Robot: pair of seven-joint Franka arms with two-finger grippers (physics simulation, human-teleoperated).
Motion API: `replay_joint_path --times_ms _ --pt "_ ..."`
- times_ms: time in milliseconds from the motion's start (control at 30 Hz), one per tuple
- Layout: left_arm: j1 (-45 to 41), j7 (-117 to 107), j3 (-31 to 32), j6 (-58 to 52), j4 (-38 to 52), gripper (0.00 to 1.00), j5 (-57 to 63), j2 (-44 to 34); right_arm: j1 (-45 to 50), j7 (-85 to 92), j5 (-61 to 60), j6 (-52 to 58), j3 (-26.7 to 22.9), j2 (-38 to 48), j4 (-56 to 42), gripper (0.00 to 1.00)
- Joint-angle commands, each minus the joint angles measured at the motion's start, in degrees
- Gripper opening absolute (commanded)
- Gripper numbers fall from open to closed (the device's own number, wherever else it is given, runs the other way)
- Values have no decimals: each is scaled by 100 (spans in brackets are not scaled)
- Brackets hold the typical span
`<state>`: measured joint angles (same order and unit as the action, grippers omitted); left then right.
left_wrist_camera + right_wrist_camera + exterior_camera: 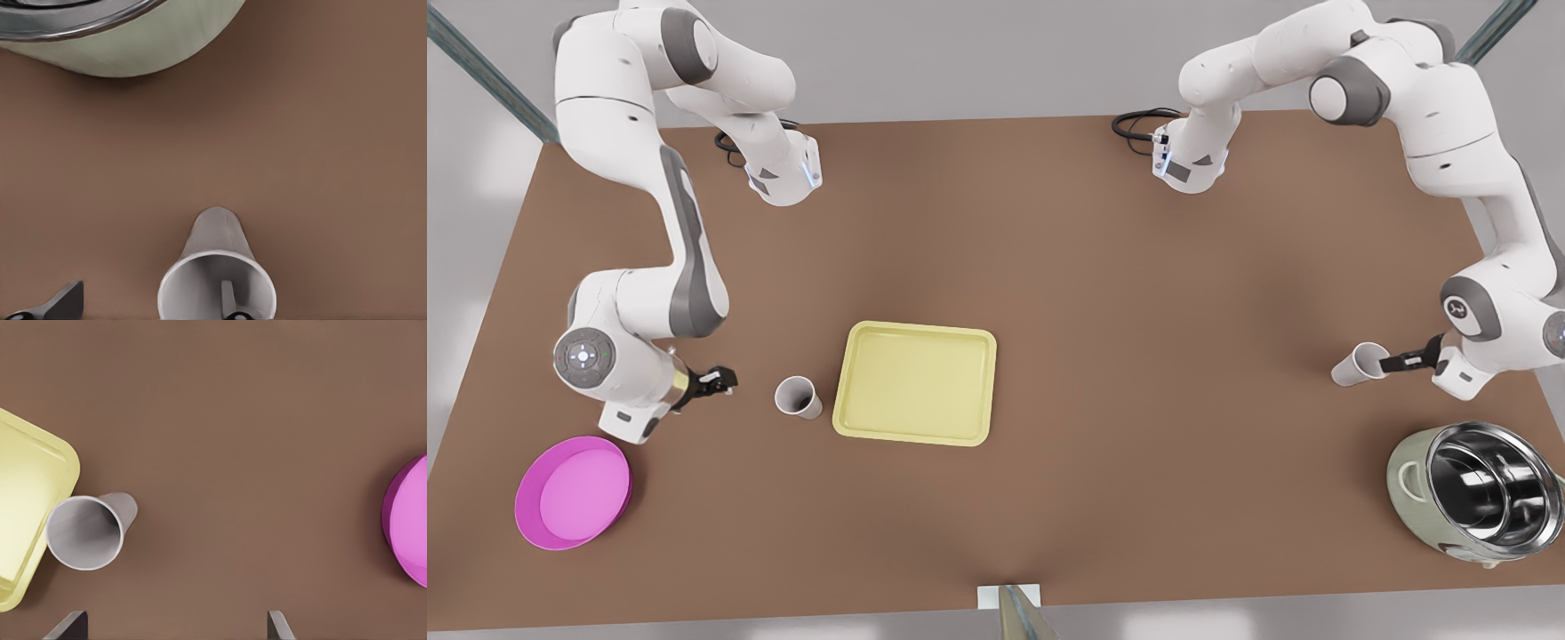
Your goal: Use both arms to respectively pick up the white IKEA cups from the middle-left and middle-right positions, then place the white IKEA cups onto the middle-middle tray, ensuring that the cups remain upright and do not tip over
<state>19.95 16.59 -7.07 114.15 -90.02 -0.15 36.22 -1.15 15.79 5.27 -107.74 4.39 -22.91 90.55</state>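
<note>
Left gripper sits at the front view's right, fingers spread, one finger inside the rim of a white cup, not clamped. Steel-lined pot lies nearby. Right gripper at the front view's left, fingers apart, near second white cup, which stands just beside the yellow tray. Pink dish lies near that arm.

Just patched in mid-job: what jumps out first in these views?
The pale yellow tray sits mid-table with nothing on it. On the front view's right, the left gripper has one finger inside a white cup, near the steel-lined pot. The right gripper hangs open, apart from the other cup.
</note>
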Motion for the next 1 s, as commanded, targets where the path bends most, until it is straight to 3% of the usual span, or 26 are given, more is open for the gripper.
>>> replay_joint_path --times_ms 0,133,200,233,267,433,533,600,733,833,900,967 --pt "9 1083 -4 257 -51 100 6 114 9 -138 -26 -1363 0 -3 217 100" --pt "36 1039 -4 336 -121 100 -20 166 9 -147 -35 -1882 18 -38 613 100" --pt "36 1031 -4 354 -121 85 -37 175 9 -147 -35 -2049 18 -56 718 100" --pt "36 1039 -4 345 -121 71 -37 175 18 -147 -35 -2163 18 -126 745 100" --pt "36 1031 -4 345 -121 67 -37 175 18 -138 -27 -2198 18 -187 754 100" --pt "27 925 13 266 -209 67 -37 175 185 -129 -26 -2216 27 -354 868 100" --pt "27 916 13 266 -262 31 -37 175 273 -94 -26 -2225 27 -398 929 100" --pt "27 1065 13 170 -253 21 -29 149 282 -76 -26 -2453 35 -337 1228 100" --pt "-263 1136 13 -384 -244 21 -2 -308 264 -67 -26 -2954 44 -144 1799 100" --pt "-1624 -400 -66 -1096 -244 21 -2 -976 264 -67 -26 -2989 176 -135 1958 100" --pt "-2609 -1983 -49 -1096 -192 21 -55 -1046 273 -67 -26 -3174 193 -152 2081 100" --pt "-3119 -2950 162 -1079 -7 21 -872 -976 282 -67 -26 -3183 194 -196 2072 100"
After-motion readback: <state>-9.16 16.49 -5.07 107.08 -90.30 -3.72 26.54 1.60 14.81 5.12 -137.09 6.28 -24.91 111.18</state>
